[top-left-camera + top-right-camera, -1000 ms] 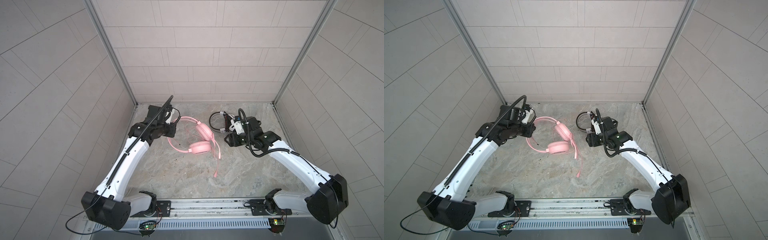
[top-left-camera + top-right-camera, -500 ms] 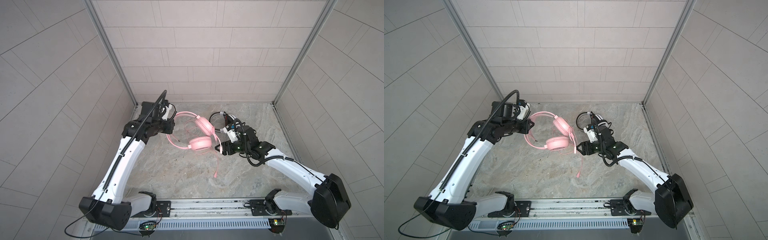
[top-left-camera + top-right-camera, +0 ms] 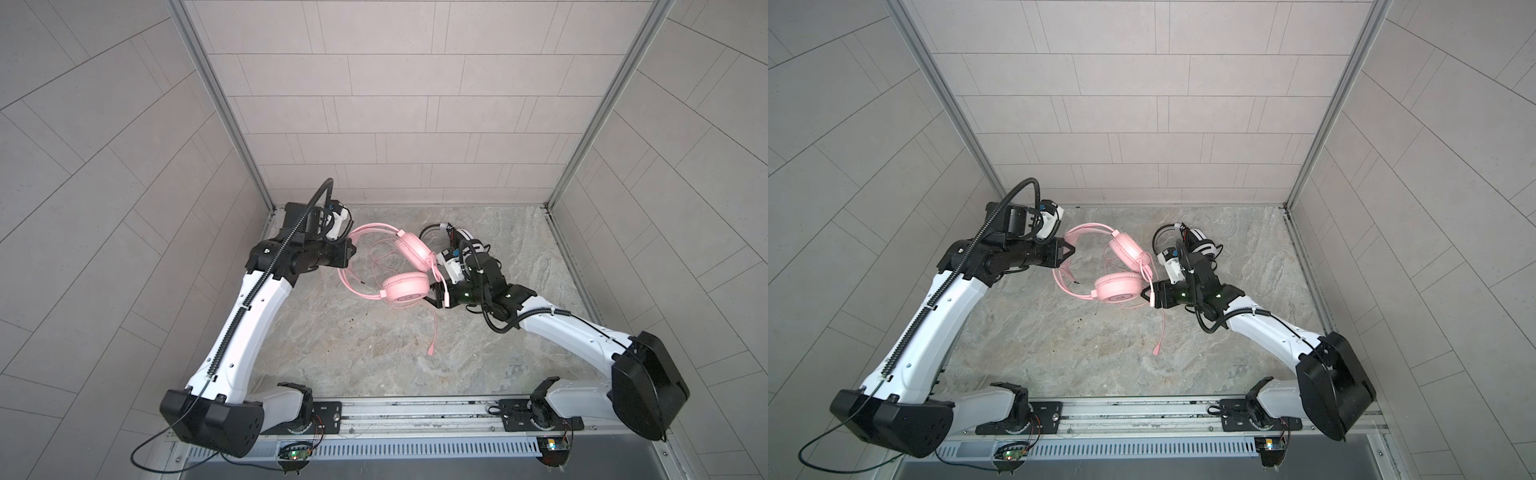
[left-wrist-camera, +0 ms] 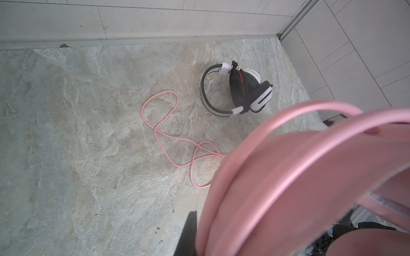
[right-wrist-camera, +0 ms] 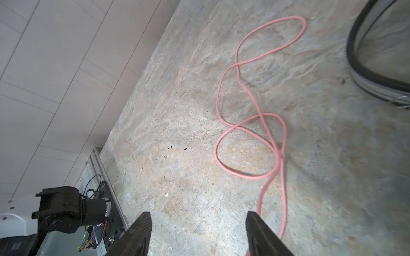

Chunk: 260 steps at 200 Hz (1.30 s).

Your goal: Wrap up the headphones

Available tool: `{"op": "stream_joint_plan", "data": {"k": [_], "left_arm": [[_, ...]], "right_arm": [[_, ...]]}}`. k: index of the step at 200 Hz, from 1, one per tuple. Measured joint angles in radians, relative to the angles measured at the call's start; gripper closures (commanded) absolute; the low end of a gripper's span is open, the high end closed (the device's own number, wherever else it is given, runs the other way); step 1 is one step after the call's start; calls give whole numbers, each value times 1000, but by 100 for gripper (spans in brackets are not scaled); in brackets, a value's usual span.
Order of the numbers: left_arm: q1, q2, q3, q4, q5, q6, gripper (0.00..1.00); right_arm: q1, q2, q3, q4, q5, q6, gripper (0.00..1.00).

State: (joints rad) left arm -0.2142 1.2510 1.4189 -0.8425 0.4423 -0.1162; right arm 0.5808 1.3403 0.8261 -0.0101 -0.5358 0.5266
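Observation:
The pink headphones (image 3: 405, 289) (image 3: 1117, 286) hang off the floor by their headband (image 4: 288, 177), which my left gripper (image 3: 351, 249) (image 3: 1069, 251) (image 4: 195, 239) is shut on. Their pink cable (image 4: 166, 133) (image 5: 244, 88) loops loosely on the floor, and its plug (image 3: 431, 352) lies toward the front. My right gripper (image 3: 436, 295) (image 3: 1148, 295) (image 5: 197, 217) is open right beside the lower earcup. Nothing sits between its fingers, and a cable strand passes one fingertip (image 5: 253, 221). The white-and-black headphones (image 3: 461, 237) (image 3: 1196, 241) (image 4: 244, 93) lie behind the right wrist.
Tiled walls close in the stone floor (image 3: 353, 340) on three sides. A metal rail (image 3: 415, 411) carrying both arm bases runs along the front edge. The left arm's base (image 5: 62, 212) shows in the right wrist view.
My left gripper has lifted the pink headphones off the floor. My right gripper has left the white-and-black headphones, moved to the lower pink earcup, and narrowed its jaws.

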Motion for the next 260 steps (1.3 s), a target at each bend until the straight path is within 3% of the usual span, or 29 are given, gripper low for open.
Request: {"op": "stream_joint_plan", "data": {"k": [20, 65, 112, 172, 225, 260], "left_arm": [[1, 0, 0, -2, 3, 1, 100], [8, -11, -14, -16, -22, 16, 100], [19, -27, -51, -40, -80, 24, 100], [53, -26, -55, -42, -161, -20, 100], [56, -10, -55, -36, -100, -32, 100], [-2, 6, -53, -45, -80, 3, 100]], "right_arm": [[22, 37, 44, 0, 7, 5, 87], [-40, -32, 95, -78, 95, -28, 99], [-201, -295, 96, -230, 227, -76, 100], [-222, -510, 136, -431, 322, -143, 100], [-188, -463, 280, -537, 257, -210, 100], [-142, -367, 390, -575, 245, -269, 100]]}}
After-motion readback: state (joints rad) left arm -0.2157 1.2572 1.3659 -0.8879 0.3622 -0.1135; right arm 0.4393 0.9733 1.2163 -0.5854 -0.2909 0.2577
